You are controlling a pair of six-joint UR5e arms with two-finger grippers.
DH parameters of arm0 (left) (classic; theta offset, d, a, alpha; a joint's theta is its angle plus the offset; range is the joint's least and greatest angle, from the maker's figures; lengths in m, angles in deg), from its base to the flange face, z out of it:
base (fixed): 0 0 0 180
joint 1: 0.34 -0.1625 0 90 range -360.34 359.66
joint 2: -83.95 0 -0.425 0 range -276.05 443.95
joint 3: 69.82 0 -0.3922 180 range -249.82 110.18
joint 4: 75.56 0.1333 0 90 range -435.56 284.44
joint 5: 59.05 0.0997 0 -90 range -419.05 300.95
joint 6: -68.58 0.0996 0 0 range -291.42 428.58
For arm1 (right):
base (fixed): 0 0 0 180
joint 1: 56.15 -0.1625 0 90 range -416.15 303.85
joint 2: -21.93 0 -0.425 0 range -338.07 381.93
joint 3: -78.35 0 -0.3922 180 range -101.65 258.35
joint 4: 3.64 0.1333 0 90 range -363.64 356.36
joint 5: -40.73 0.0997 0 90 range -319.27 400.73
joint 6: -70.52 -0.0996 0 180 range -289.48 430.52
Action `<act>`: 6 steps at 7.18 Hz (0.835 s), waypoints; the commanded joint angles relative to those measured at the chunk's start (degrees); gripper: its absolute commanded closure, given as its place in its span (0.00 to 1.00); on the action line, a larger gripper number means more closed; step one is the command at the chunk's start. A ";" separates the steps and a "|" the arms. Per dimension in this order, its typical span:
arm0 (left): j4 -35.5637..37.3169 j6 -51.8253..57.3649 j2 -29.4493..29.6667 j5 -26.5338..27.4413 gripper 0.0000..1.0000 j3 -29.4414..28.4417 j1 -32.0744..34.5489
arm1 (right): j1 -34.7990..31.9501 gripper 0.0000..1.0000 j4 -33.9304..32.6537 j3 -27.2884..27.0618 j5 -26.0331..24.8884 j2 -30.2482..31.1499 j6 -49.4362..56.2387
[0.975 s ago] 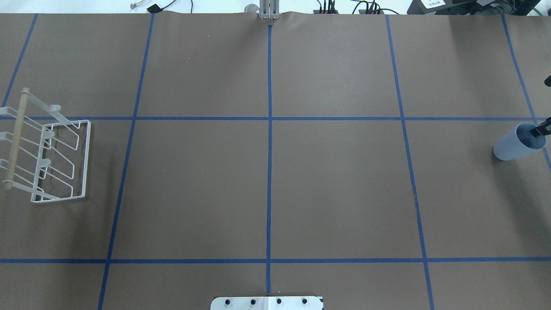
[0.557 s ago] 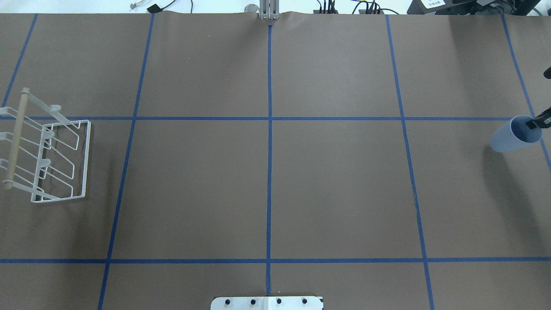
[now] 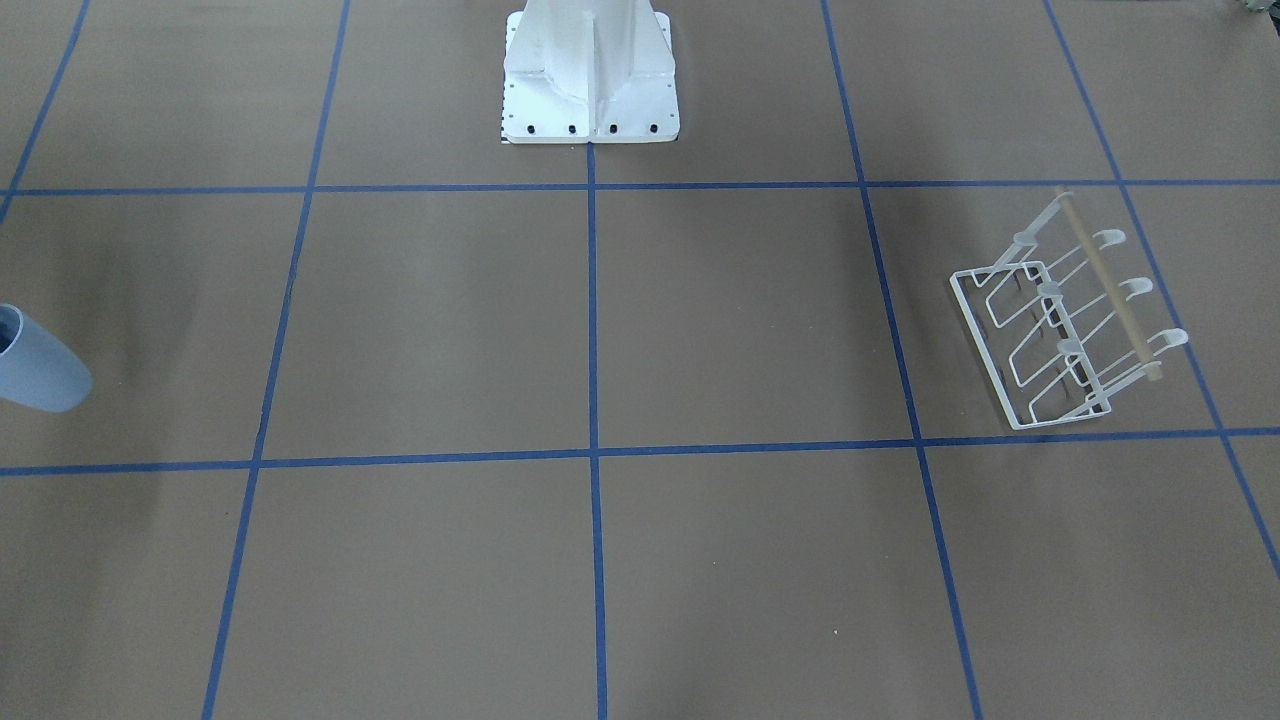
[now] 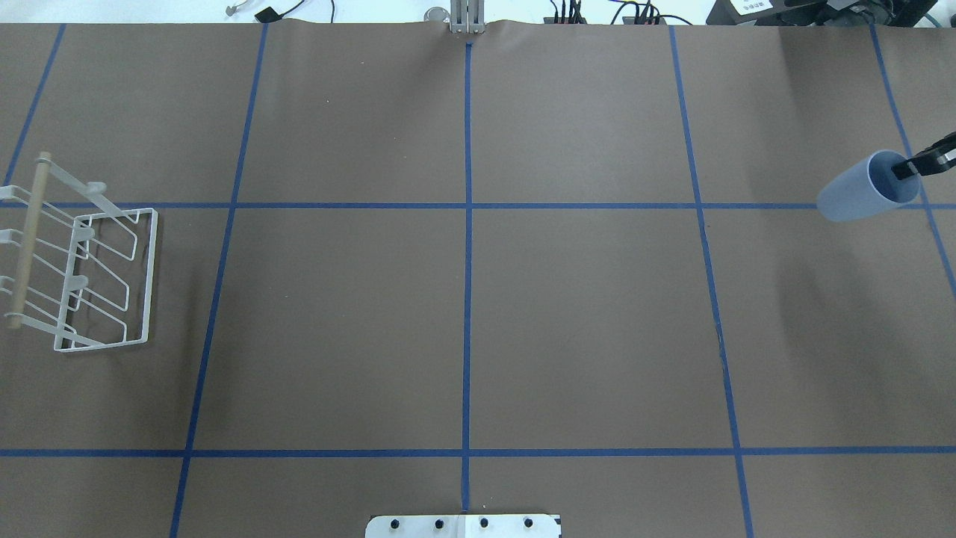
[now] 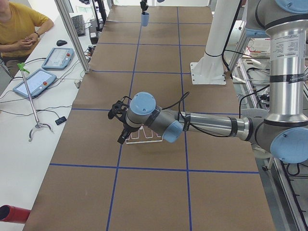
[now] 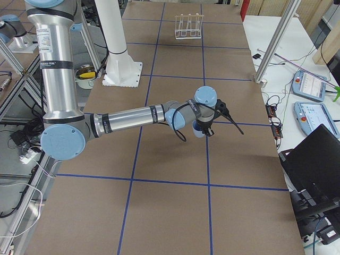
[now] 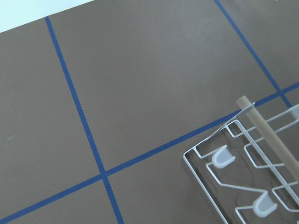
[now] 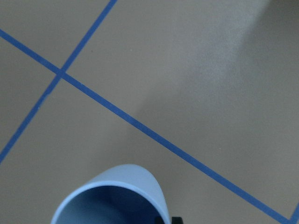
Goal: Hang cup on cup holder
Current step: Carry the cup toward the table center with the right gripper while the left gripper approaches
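Observation:
The pale blue cup (image 4: pixel 859 193) is off the table at the far right, its mouth towards my right gripper (image 4: pixel 910 169), which is shut on its rim. The cup also shows in the front-facing view (image 3: pixel 38 368), in the right wrist view (image 8: pixel 117 189) and small in the exterior left view (image 5: pixel 145 19). The white wire cup holder (image 4: pixel 112 276) with its wooden rod (image 4: pixel 26 239) stands at the far left; it also shows in the front-facing view (image 3: pixel 1050 340) and the left wrist view (image 7: pixel 243 182). My left gripper (image 5: pixel 120 126) hovers by the holder; it is open.
The robot's white base plate (image 4: pixel 463 525) sits at the near middle edge. Blue tape lines (image 4: pixel 467 299) divide the brown table. A side bench with tablets (image 5: pixel 45 72) and a seated person (image 5: pixel 19 24) lies beyond the far edge.
The right gripper has carried the cup up off the table, towards the far side and a little to the left. The cup holder has not moved.

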 commanded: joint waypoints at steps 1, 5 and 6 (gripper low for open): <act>-5.44 -12.19 2.12 -1.99 0.01 1.53 -0.50 | -0.23 1.00 0.12 -3.53 6.42 -3.21 -10.44; -29.87 -51.70 6.67 -3.77 0.02 1.61 -7.18 | -0.40 1.00 1.60 -11.79 12.96 -7.35 -30.05; -34.71 -58.67 7.73 -3.07 0.02 1.53 -8.32 | -0.40 1.00 9.18 -11.63 12.96 -7.27 -37.57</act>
